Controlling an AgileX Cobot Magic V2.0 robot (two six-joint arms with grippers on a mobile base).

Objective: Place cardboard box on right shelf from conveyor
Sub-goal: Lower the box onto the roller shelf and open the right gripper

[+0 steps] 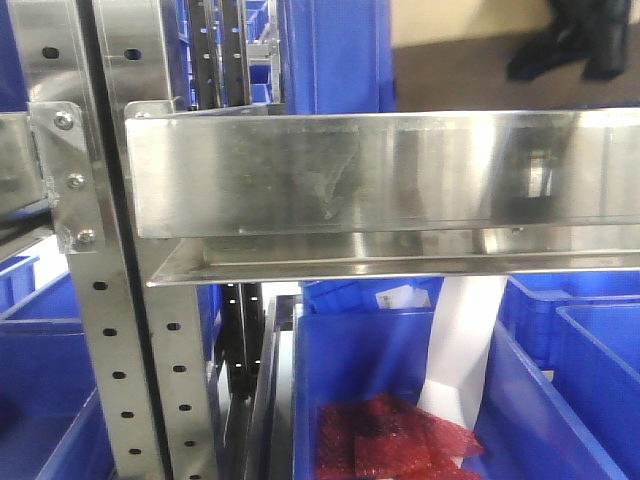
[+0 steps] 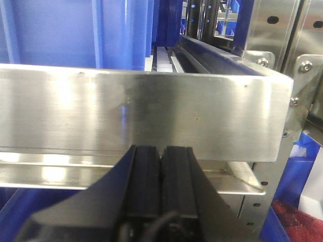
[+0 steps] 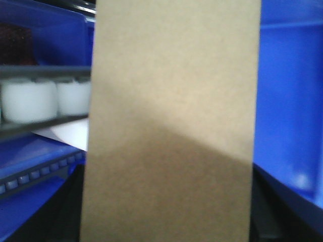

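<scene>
The plain tan cardboard box [image 3: 171,101] fills the middle of the right wrist view, standing tall and close to the camera. My right gripper [image 3: 166,217] is shut on it, with dark fingers [image 3: 63,212] showing along both lower sides of the box. The right shelf [image 1: 380,180], shiny stainless steel with a broad front lip, spans the front view; my right gripper and the box show there. My left gripper [image 2: 161,154] is shut with nothing between its black pads, just below and in front of a steel shelf lip [image 2: 151,111]. The conveyor shows at the left of the right wrist view.
Blue plastic bins [image 1: 380,390] sit under the shelf, one holding red bubble-wrap packets [image 1: 390,440] and a white sheet [image 1: 465,350]. A perforated steel upright [image 1: 110,330] with a bolted bracket [image 1: 62,180] stands at left. White rollers [image 3: 35,101] and blue bin walls [image 3: 290,91] flank the box.
</scene>
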